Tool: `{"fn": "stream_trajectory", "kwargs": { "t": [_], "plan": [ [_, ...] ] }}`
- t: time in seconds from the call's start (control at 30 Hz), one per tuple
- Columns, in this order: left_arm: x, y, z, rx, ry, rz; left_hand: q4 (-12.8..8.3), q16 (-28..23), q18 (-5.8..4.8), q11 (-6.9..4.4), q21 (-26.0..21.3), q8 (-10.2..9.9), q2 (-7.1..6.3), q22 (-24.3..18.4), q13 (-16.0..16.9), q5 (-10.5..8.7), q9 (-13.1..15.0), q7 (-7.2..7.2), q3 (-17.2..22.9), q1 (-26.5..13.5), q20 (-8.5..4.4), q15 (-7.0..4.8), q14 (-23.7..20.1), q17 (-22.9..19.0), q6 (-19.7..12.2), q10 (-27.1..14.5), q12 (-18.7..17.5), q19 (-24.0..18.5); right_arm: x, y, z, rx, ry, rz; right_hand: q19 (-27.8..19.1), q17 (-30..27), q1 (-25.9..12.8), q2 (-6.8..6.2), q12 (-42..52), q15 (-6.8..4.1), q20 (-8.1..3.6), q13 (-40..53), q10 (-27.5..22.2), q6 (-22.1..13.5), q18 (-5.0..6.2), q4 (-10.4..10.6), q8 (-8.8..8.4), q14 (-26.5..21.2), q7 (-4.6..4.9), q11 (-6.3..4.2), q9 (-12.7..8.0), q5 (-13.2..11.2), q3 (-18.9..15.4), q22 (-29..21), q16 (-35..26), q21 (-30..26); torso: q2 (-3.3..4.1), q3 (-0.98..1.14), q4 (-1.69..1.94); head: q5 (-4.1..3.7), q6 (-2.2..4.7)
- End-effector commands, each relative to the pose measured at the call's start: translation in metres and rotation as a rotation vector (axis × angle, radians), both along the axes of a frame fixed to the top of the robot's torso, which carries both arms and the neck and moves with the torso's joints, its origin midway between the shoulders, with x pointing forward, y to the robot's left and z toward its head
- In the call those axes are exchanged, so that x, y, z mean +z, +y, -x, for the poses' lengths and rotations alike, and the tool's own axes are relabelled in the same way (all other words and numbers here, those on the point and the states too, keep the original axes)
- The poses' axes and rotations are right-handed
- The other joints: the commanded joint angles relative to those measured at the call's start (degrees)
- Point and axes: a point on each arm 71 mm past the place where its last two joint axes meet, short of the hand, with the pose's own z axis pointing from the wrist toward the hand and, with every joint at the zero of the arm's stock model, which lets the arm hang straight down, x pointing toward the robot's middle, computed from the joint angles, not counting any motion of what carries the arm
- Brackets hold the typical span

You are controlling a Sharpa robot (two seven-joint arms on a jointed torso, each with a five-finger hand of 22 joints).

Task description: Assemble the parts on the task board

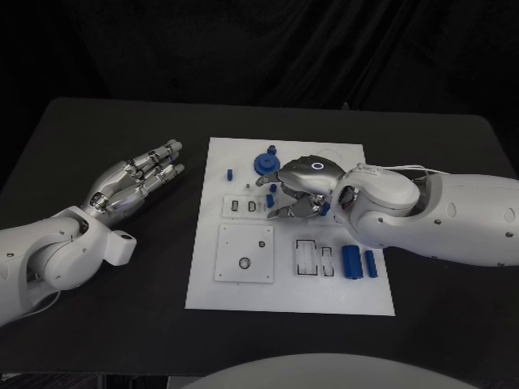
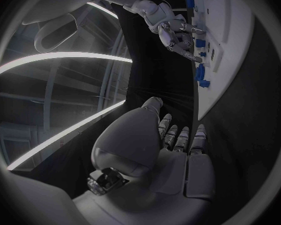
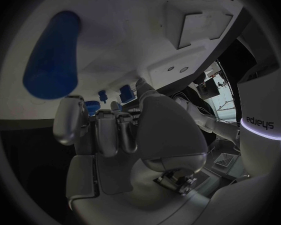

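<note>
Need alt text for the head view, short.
The right robot hand hovers over the middle of the white task board on a black table, fingers curled down among small blue parts. The left robot hand is held open above the table left of the board. Two blue bars lie near the board's right edge.

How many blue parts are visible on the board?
8 at least: a peg at upper left, a gear beside it, two bars at lower right, and four small ones near the gear and the right hand, which may hide more.
</note>
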Motion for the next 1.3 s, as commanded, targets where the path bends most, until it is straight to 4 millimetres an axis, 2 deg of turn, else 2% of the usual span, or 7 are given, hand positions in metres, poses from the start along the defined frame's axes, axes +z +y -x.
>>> {"fn": "stream_trajectory", "kwargs": {
  "t": [0.03,0.53,0.7,0.83,0.93,1.03,1.3],
  "plan": [
    [0.008,-0.002,0.003,-0.008,-0.082,0.084,-0.25,0.05,1.07,-0.05,0.22,-0.05,0.05,-0.03,-0.16,0.01,-0.08,-0.16,0.48,0.38,0.43,0.02,-0.35,-0.04,-0.64,-0.73,-0.32,-0.08,0.004,0.001,0.003,0.03,-0.048,-0.056,0.06,11.72,0.96,-1.66,0.16,-0.56,-0.46,15.08,5.95,-2.11,0.15,2.67,-0.35,4.55,-0.53,-0.62,-1.51,-0.44,0.08,9.53,0.37,0.33,0.0,0.01,0.0,-0.13,0.22],
    [0.016,-0.008,0.006,0.049,-0.072,0.1,1.59,0.21,1.14,0.7,0.39,0.2,0.36,0.03,0.39,-2.1,0.02,0.12,0.43,-0.53,0.37,-0.69,0.02,0.1,-0.09,1.16,0.17,0.12,0.057,-0.029,0.017,0.04,-0.204,-0.253,0.94,12.8,1.06,-2.33,0.16,-1.08,-0.96,15.08,5.95,-0.86,-0.31,3.41,0.09,5.01,-1.21,-1.21,-1.77,-0.49,-0.37,10.17,1.64,2.51,-0.02,0.0,0.0,2.52,4.56],
    [0.033,-0.014,-0.001,0.056,-0.102,0.081,3.05,1.2,1.16,3.52,0.73,0.38,-0.17,0.15,2.97,-1.95,0.1,0.39,1.1,0.26,0.77,-0.44,2.9,1.03,0.58,9.23,3.5,0.62,0.074,-0.047,0.012,0.036,-0.29,-0.301,2.43,14.54,2.88,0.14,0.16,-1.26,-1.19,15.08,5.95,8.96,-1.08,2.91,2.87,5.73,-1.36,-1.38,0.52,-0.5,0.8,11.21,3.66,6.27,-1.07,0.24,-0.24,3.05,5.33],
    [0.049,-0.022,-0.011,0.032,-0.139,0.051,5.19,2.63,1.14,6.14,1.45,1.09,-1.31,0.44,4.62,-2.84,0.45,0.28,2.21,0.6,1.18,0.72,8.37,2.69,3.85,14.96,12.19,2.18,0.077,-0.059,0.005,0.023,-0.338,-0.314,3.16,15.09,4.37,1.71,0.16,-1.35,-1.29,15.08,5.95,11.46,-1.43,2.36,3.84,5.95,-1.41,-1.46,0.54,-0.33,1.32,11.68,4.3,8.07,-2.79,0.96,-0.26,3.38,4.82],
    [0.056,-0.027,-0.02,0.02,-0.147,0.036,5.58,7.47,1.16,7.63,3.91,1.91,-0.2,1.46,6.64,-8.25,0.69,1.0,1.47,-2.29,1.95,1.85,23.31,7.87,6.88,20.29,19.75,6.72,0.075,-0.066,-0.002,0.004,-0.349,-0.304,3.24,15.09,4.63,2.23,0.16,-1.36,-1.29,15.08,5.95,11.77,-1.47,2.31,3.88,5.95,-1.4,-1.47,0.45,-0.25,1.44,11.73,4.3,8.29,-3.68,1.33,-0.62,4.08,4.53],
    [0.06,-0.032,-0.03,0.01,-0.143,0.027,5.47,11.53,1.2,8.5,11.55,1.99,1.67,4.58,8.89,-12.34,0.67,1.44,-0.8,-6.78,2.4,2.48,31.97,12.28,7.48,23.79,25.68,20.66,0.07,-0.075,-0.009,-0.022,-0.352,-0.293,3.36,15.09,4.06,3.09,0.16,-1.31,-1.27,15.08,5.95,12.6,-1.53,2.74,4.08,5.95,-1.31,-1.4,0.34,-0.27,1.25,11.8,4.3,8.64,-4.92,1.86,-1.17,5.29,3.64],
    [0.055,-0.053,-0.049,-0.006,-0.186,-0.192,5.4,26.21,1.14,8.4,16.94,1.74,4.45,6.67,13.88,-18.3,0.7,-0.12,0.43,-4.33,2.11,2.26,37.59,18.73,7.82,28.22,35.66,29.65,0.055,-0.095,-0.024,-0.091,-0.319,-0.27,3.51,15.09,3.53,4.44,0.16,-1.27,-1.23,15.08,5.95,14.23,-1.61,2.85,4.55,5.95,-1.19,-1.33,0.23,-0.2,1.1,11.9,4.3,9.07,-6.87,2.49,-1.68,7.47,2.64]
  ]
}}
